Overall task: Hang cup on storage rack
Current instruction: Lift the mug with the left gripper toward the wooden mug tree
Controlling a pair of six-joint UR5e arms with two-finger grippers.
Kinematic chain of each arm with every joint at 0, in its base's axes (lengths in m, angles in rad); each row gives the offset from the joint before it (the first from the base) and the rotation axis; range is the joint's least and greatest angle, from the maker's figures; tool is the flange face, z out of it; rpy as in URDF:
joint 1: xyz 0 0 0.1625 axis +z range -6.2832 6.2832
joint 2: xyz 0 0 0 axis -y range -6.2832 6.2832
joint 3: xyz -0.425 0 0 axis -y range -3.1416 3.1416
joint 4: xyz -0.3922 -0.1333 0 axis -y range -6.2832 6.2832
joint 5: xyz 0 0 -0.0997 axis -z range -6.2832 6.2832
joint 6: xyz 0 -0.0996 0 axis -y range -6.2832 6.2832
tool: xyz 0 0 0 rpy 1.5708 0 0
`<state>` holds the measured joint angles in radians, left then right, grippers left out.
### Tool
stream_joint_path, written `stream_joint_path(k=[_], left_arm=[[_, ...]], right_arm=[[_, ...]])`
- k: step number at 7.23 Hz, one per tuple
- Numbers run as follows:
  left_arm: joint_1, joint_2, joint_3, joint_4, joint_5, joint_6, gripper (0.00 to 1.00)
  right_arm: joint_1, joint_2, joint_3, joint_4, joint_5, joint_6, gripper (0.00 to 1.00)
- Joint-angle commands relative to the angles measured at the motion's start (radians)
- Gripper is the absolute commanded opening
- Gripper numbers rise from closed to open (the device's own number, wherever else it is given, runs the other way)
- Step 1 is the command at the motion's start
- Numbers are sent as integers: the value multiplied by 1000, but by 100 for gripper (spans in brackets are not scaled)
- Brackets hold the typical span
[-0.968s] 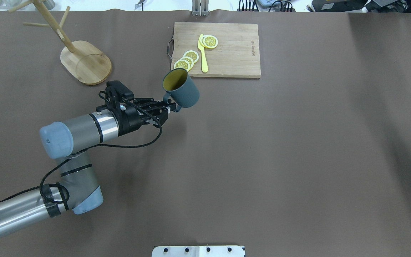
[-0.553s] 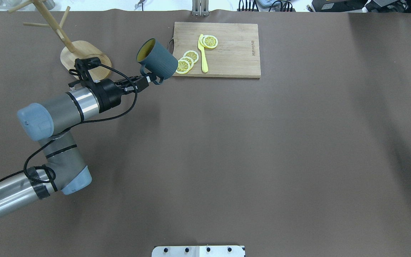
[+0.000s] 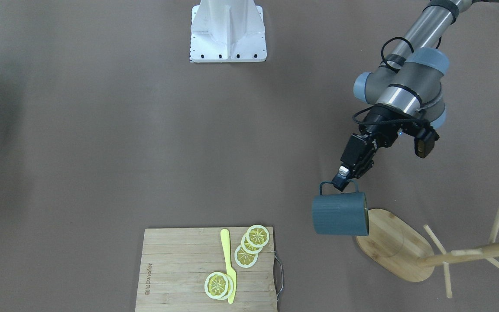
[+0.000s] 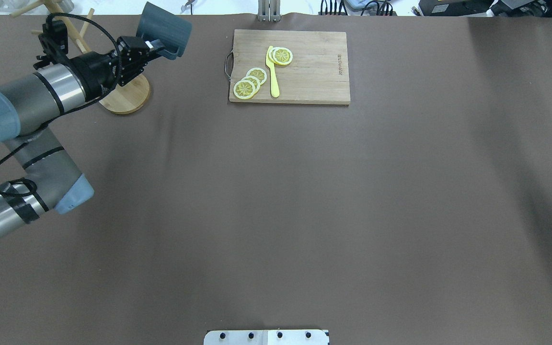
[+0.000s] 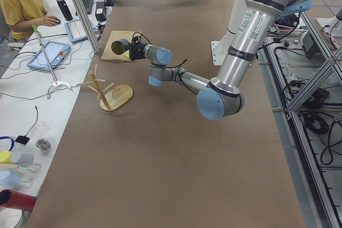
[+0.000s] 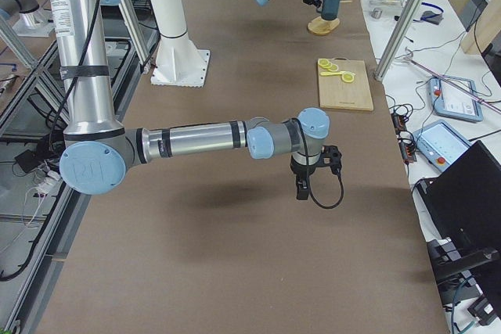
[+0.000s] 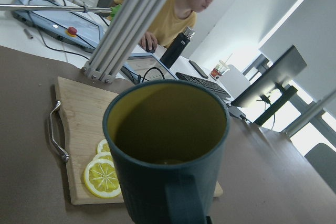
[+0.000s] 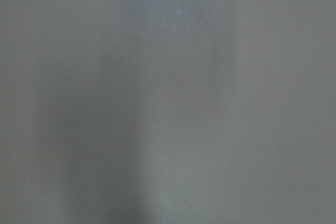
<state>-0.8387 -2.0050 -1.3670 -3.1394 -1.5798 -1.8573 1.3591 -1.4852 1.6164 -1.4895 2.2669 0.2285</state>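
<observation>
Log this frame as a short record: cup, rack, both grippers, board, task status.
cup: on its side, lifted, mouth toward the storage rack
left gripper: fingers shut on the cup's handle
storage rack: upright, pegs bare
right gripper: far from the cup, state unclear
cutting board: lemon slices, yellow knife on it
status: cup not yet hung

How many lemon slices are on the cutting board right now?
5 lemon slices: three overlapping near the handle end of the cutting board, two stacked against the yellow knife; others may hide beneath.
</observation>
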Motion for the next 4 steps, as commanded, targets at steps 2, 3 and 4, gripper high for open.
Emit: stream_joint_path(k=[2,3,4], left_arm=[[-128,-21,60,1,-117,-349,0],[-143,-35,72,-4,-118,-459,0],[-157,-35,75,-25,-118,-591,0]], right_arm=[[0,-1,0,2,-3,0,100],[0,-1,-1,0,-3,0,100],[0,-1,0,2,-3,0,100]])
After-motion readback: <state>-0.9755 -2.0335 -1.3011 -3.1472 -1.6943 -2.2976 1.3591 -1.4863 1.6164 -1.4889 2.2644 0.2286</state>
